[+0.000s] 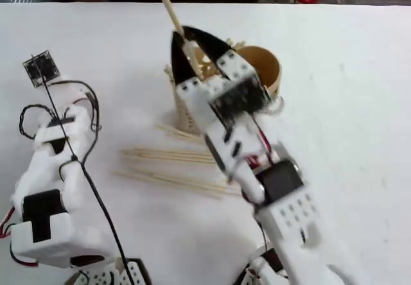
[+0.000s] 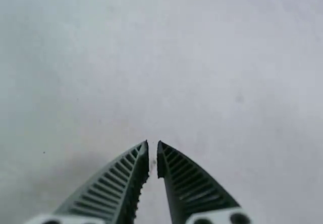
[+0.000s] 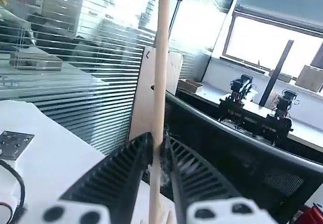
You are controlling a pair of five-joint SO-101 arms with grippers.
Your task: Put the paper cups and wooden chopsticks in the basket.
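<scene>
Office blinds [image 3: 60, 93] behind chopstick [image 3: 162, 57], basket [image 1: 185, 115] on table [image 1: 347, 144]

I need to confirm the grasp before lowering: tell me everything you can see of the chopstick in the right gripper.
The chopstick is a slim, straight stick of pale wood. The right gripper is shut on it, pinching it from both sides, with a long stretch sticking out past the gripper. In the high view it slants up above the basket.

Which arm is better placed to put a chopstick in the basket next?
Right: its fingers hold a chopstick above the basket. The left fingers are shut over bare table.
</scene>
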